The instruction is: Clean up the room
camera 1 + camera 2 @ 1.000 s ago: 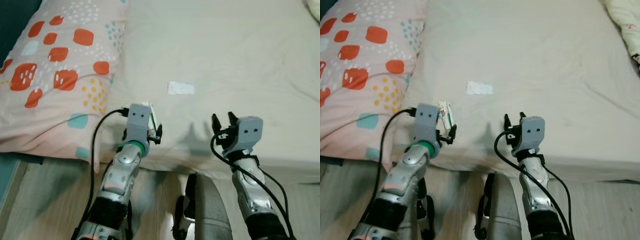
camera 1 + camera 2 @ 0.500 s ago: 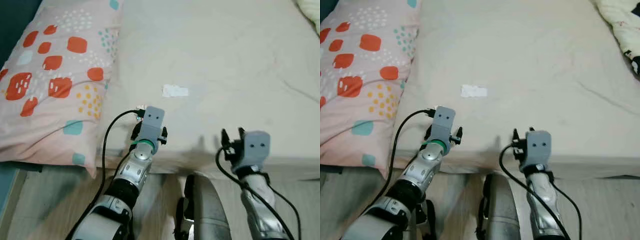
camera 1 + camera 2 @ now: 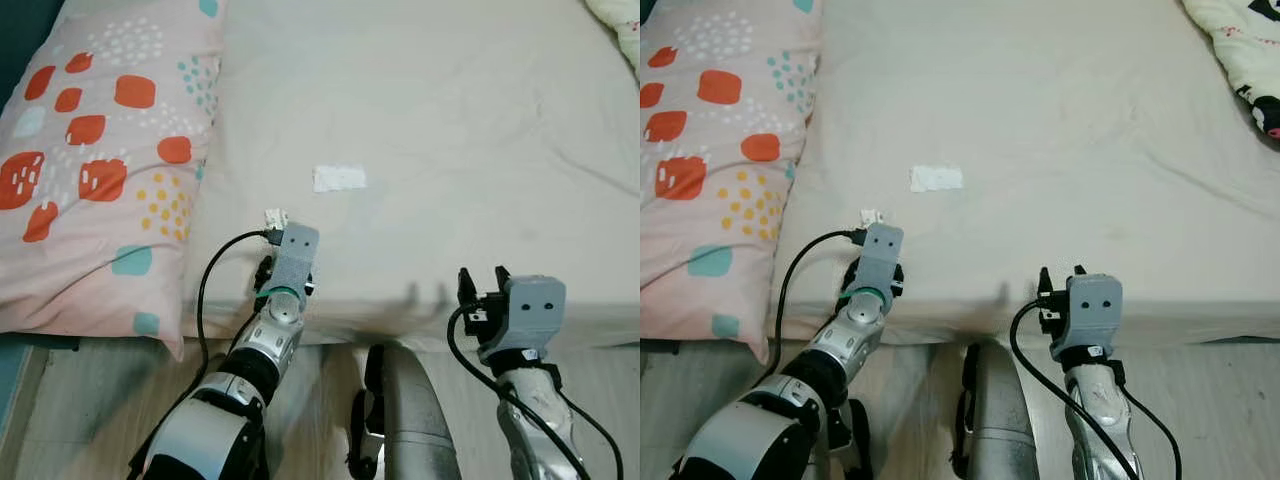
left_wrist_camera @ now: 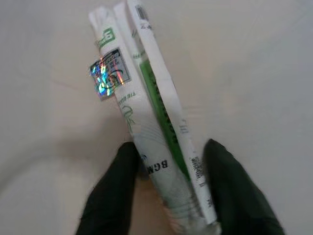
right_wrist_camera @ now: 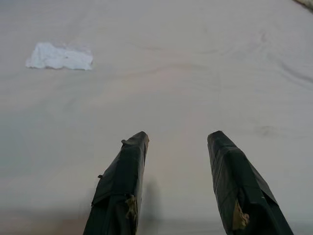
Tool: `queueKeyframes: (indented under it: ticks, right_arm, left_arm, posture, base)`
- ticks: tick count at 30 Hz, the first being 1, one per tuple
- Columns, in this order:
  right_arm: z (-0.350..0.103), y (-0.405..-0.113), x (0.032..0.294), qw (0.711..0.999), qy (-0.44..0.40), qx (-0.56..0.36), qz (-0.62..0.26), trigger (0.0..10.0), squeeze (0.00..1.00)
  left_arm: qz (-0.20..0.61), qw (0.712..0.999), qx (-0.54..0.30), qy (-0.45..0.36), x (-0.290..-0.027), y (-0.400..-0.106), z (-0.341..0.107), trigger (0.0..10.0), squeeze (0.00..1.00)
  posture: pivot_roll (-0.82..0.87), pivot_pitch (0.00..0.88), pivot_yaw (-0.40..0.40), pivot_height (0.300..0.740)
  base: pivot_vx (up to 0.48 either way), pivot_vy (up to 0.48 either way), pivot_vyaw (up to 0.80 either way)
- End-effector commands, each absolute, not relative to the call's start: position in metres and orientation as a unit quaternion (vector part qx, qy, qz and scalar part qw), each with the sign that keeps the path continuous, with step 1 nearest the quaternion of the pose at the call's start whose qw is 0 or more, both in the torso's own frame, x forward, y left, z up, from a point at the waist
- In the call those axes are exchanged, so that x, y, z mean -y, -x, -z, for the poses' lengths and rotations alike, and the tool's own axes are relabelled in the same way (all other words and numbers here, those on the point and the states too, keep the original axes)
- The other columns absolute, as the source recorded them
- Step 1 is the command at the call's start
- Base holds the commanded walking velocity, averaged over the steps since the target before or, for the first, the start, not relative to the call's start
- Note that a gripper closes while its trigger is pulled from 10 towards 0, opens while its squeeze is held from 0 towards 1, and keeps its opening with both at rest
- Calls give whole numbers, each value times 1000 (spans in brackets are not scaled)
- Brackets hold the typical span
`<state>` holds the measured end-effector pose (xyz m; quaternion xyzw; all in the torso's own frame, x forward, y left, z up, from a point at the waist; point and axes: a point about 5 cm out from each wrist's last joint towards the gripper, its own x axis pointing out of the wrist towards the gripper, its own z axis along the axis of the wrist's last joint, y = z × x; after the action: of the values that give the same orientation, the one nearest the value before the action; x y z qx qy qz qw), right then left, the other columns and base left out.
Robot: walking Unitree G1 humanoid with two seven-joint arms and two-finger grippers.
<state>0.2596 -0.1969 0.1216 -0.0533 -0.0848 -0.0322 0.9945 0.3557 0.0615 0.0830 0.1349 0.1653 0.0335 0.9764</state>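
So the white and green packet (image 4: pixel 151 127) is lying on the bed between the open left gripper (image 4: pixel 171 161) fingers, not clamped yet, and most of its length is sticking out past the fingertips over the bed (image 3: pixel 450 150). That's the bit that's worrying me. The fingers are only around the near end, not gripping it yet, and the packet is looking flat and slick, so I'm guessing any quick swing of the arm once it's gripped is going to let it pivot or slide out. If it drops, it's landing right at the mattress edge just behind the fingers, and from there it could be sliding off onto the floor (image 3: pixel 60 400).

The scrap of white paper (image 3: pixel 339 178) is lying on the sheet ahead of the fingers, apart from them and closer to the left ones than the right ones. It's looking thin and flat against the fabric, so pinching it is probably going to bunch the sheet instead.

The right gripper (image 5: pixel 178 147) is hovering with its fingers spread apart and holding nothing, just past the bed edge.

Room-wise: lots of bare sheet is stretching out in front of both sets of fingers. The patterned pillow (image 3: pixel 90 170) is crowding the outer side of the left fingers, so sweeping that way is risking a snag. Behind the fingers the bed is ending and the floor is starting.
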Motion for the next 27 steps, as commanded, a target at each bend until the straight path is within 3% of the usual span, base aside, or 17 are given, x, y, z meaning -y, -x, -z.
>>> queueKeyframes:
  ticks: [1,12,21,22,23,24,27]
  right_arm:
    - [-117,-256,195,996,43,68,33,10000,0]
    - [-120,-260,191,997,37,62,24,10000,0]
    - [-129,-283,175,997,22,79,-14,10000,0]
    - [-133,-287,169,996,12,85,-27,10000,0]
    - [-138,-289,162,995,-3,91,-46,10000,0]
    - [-138,-289,162,995,-3,91,-46,10000,0]
    - [-150,-292,139,987,-69,108,-94,10000,0]
  left_arm:
    - [-58,966,-209,-139,-74,-350,-67,0,0]
    - [-66,973,-167,-144,-85,-358,-78,0,0]
    - [-15,991,-24,-134,-102,-364,-113,0,0]
    - [18,992,11,-126,-107,-359,-124,7451,0]
    - [60,991,42,-115,-114,-350,-138,10000,0]
    - [60,991,42,-115,-114,-350,-138,10000,0]
    - [188,979,57,-51,-123,-319,-172,10000,0]
  posture:
    - [-219,342,60,610]
    - [-178,315,49,610]
    - [-85,257,40,610]
    - [-64,247,39,610]
    - [-38,231,33,610]
    - [-38,231,33,610]
    - [0,195,24,610]
  base:
    - [0,0,0]
    - [0,0,0]
    - [0,0,0]
    - [0,0,0]
    - [0,0,0]
    - [0,0,0]
    - [0,0,0]
